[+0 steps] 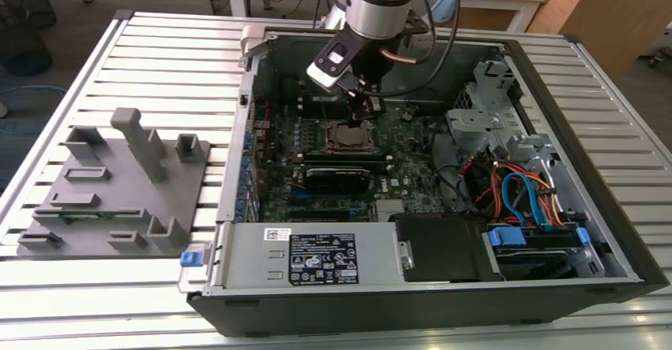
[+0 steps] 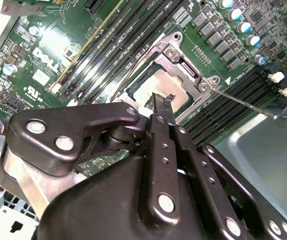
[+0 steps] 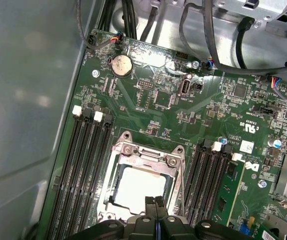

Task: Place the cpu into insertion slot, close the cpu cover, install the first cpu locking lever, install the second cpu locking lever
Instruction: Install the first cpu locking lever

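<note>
the cpu (image 3: 136, 187) sat flat in the insertion slot (image 1: 350, 136), its dull silver top showing through the cut-out of the cpu cover (image 2: 173, 50). in both wrist views the cover appeared to lie down over the chip. judged from that, placing and covering were done and the lever steps were in hand. in the second wrist view one locking lever (image 2: 243, 103) stood out from a corner of the slot as a thin bare rod, apparently unlatched. the state of the other lever could not be told. the next move would call for a fine contact on that thin rod near its hooked end, then a sweep toward the slot and a push down under its catch, without scraping the green board or the memory slots (image 3: 83, 165) flanking the slot. the gripper (image 2: 162, 102) hung over the edge of the cpu cover with its two fingers pressed together, no gap between them, and held nothing. whether the tips touched the cover or stopped just above it could not be told. in the exterior view the gripper stood at 12 o'clock of the slot and a black module (image 1: 336, 178) lay at 6 o'clock of it. a grey fixture (image 1: 116, 185) rested on the table (image 1: 84, 303) at 9 o'clock of the computer case (image 1: 441, 303).
</note>
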### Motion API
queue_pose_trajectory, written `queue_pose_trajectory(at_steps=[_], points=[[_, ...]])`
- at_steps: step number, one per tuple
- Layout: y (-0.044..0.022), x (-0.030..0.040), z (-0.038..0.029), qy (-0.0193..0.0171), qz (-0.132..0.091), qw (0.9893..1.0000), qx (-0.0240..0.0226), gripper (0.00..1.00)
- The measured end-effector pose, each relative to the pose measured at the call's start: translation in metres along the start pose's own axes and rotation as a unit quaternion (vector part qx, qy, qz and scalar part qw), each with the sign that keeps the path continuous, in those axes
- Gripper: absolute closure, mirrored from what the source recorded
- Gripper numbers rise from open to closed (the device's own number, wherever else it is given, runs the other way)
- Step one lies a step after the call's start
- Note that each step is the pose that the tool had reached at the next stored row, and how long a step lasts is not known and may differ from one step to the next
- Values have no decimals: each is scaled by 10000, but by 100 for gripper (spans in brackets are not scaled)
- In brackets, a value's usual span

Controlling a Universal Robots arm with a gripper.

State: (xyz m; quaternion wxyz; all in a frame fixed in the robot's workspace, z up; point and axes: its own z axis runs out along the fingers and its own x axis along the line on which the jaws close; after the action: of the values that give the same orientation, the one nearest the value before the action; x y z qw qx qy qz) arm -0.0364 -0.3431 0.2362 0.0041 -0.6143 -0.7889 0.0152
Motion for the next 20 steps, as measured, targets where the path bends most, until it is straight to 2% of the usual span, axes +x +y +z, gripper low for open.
queue_pose_trajectory(at_steps=[8,20], points=[[-1,0,-37,-1,-55,10000,-2,90],[-1,-1,-38,-2,-69,10000,-1,90]])
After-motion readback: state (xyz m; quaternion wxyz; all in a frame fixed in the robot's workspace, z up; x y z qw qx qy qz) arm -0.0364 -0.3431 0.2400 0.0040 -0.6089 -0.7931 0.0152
